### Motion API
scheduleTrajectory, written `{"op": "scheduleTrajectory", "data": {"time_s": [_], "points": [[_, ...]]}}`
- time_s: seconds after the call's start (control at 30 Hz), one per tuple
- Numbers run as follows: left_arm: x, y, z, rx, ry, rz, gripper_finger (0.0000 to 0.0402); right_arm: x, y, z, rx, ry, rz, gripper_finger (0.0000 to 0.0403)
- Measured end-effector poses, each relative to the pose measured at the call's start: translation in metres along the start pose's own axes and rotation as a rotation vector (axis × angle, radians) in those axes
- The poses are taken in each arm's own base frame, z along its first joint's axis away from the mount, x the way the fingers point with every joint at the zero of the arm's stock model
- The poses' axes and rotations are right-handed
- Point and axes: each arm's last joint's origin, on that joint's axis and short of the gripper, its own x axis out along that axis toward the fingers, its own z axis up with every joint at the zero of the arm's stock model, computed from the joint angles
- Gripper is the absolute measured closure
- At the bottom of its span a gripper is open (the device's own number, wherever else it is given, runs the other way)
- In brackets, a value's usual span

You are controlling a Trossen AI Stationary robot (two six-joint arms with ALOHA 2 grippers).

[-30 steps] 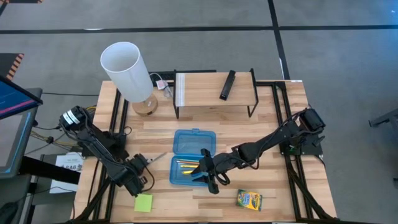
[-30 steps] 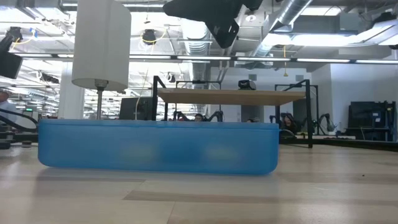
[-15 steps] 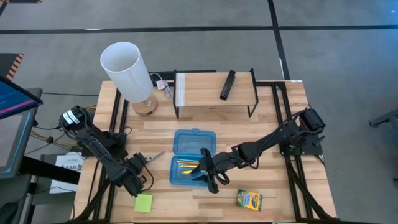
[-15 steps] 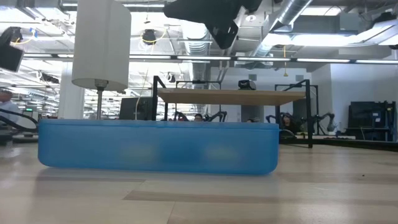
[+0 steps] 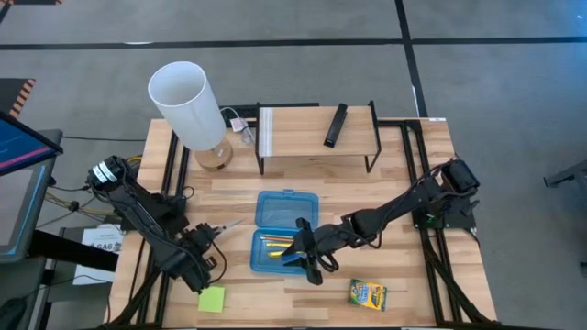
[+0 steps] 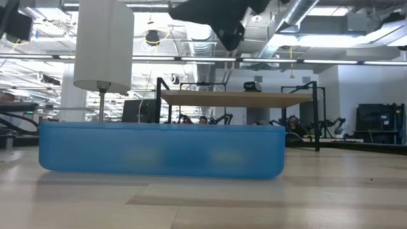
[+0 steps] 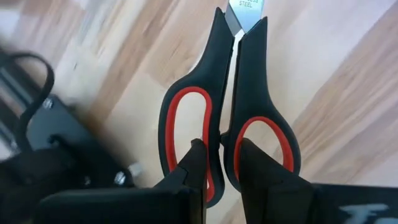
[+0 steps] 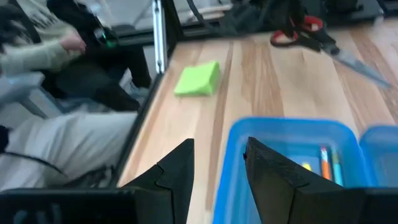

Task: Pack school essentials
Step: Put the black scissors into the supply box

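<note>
My left gripper [image 5: 204, 243] is near the table's left near corner, shut on the scissors [image 5: 226, 225], which have black handles with orange-red lined loops; their blades point toward the blue case. My right gripper [image 5: 296, 248] hovers open over the near tray of the translucent blue case [image 5: 271, 263], where the pencils [image 5: 274, 245] lie. The lime-green sticky pad [image 5: 211, 299] lies flat near the left gripper. The crayon box [image 5: 367, 294] lies flat by the near edge. I see no eraser. My left gripper [image 7: 221, 149] pinches the scissors at the handle end. One finger [image 7: 197, 163] lies over each loop, with the loops' inner bars [image 7: 225, 127] between them. The fingers lie along the scissors, and the shut blades [image 7: 242, 9] point away from them. The scissors are lifted clear.
A white lamp [image 5: 188, 96] stands at the far left. A wooden shelf [image 5: 316, 133] on black legs at the far edge carries a black remote [image 5: 336, 125]. The case's open lid [image 5: 287, 205] lies toward the shelf. A seated person [image 8: 56, 93] shows beyond the table's edge.
My left gripper has risen a little, carrying the scissors with it. My right gripper has stayed over the case.
</note>
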Motion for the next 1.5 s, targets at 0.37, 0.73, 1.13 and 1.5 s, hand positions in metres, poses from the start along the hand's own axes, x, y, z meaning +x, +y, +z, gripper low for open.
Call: {"op": "scheduleTrajectory", "data": {"time_s": [0.37,0.73,1.13,1.5], "points": [[-0.017,-0.029,0.024,0.271,-0.213,-0.25,0.0371,-0.033,0.021,0.018,-0.037,-0.025,-0.005,0.0243],[-0.017,-0.048,0.087,0.407,-0.388,-0.456,0.0371,-0.062,0.059,0.02,-0.134,-0.09,-0.09,0.0245],[0.012,-0.062,0.123,0.513,-0.347,-0.54,0.0371,-0.061,0.055,0.02,-0.148,-0.078,-0.109,0.0248],[0.028,-0.069,0.122,0.498,-0.281,-0.519,0.0359,-0.061,0.055,0.02,-0.148,-0.077,-0.11,0.0249]]}}
